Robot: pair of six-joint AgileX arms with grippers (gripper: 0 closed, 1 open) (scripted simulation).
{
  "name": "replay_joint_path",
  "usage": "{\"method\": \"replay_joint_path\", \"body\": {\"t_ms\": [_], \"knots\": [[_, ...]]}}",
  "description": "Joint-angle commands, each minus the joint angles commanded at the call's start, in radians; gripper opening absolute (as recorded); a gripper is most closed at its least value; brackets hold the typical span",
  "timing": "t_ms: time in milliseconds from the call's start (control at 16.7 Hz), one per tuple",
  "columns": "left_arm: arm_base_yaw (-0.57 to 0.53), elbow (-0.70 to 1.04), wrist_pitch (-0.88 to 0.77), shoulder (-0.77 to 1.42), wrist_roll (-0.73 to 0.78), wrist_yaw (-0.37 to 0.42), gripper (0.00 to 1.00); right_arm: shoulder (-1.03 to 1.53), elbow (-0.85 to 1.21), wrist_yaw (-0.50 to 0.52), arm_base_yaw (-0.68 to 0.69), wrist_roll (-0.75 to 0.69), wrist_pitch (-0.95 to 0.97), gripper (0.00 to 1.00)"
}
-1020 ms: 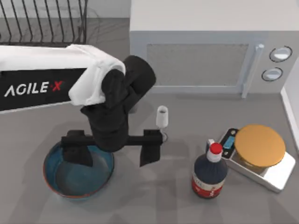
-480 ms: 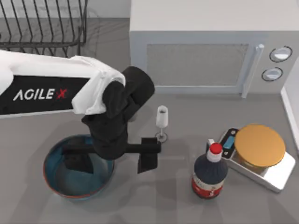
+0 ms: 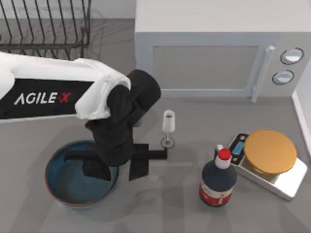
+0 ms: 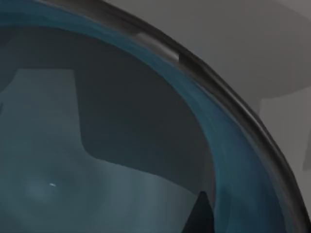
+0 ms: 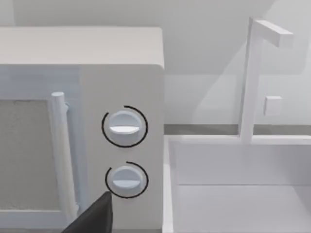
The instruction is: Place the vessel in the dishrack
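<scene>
Blue shallow bowl with a thin reddish-orange rim (image 3: 77, 187) sits on the grey desk (image 3: 170, 208) at the front left, well short of the black wire dishrack (image 3: 46, 24) at the back left. AgileX's left end effector (image 3: 116, 167) straddles the bowl's right rim, one finger (image 3: 97, 170) inside, the other outside, narrowed but apparently not yet clamped, seemingly for a rim pinch.

Plain grey tabletop (image 3: 194, 213) all around, soft shadows on it. At the back sits a big white microwave (image 3: 214, 48) with a vertical handle (image 3: 260, 73) and two round knobs (image 5: 124, 127). On the right there's a white sink basin (image 5: 233, 194) with a thin white faucet (image 5: 252, 73), and a pale wall (image 5: 194, 29) behind it.
</scene>
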Motion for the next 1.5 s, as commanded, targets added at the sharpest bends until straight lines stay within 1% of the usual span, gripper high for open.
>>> {"method": "replay_joint_path", "body": {"t_ms": [180, 240, 780, 900, 1080, 1380, 1500], "knots": [[0.0, 0.0, 0.0, 0.0, 0.0, 0.0, 0.02, 0.0, 0.0, 0.0, 0.0, 0.0, 0.0, 1.0], [0.0, 0.0, 0.0, 0.0, 0.0, 0.0, 0.0, 0.0, 0.0, 0.0, 0.0, 0.0, 0.0, 1.0], [0.0, 0.002, -0.002, -0.003, 0.0, 0.0, 0.0, 0.0, 0.0, 0.0, 0.0, 0.0, 0.0, 1.0], [-0.003, 0.037, -0.037, -0.001, -0.002, 0.0, 0.0, 0.0, 0.0, 0.0, 0.0, 0.0, 0.0, 1.0], [-0.007, 0.168, -0.171, -0.006, -0.008, 0.0, 0.0, 0.0, 0.0, 0.0, 0.0, 0.0, 0.0, 1.0], [-0.011, 0.477, -0.548, -0.035, -0.013, -0.001, 0.0, 0.0, 0.0, 0.0, 0.0, 0.0, 0.0, 1.0], [-0.011, 0.588, -0.67, -0.052, -0.013, 0.0, 0.0, 0.0, 0.0, 0.0, 0.0, 0.0, 0.0, 1.0]]}}
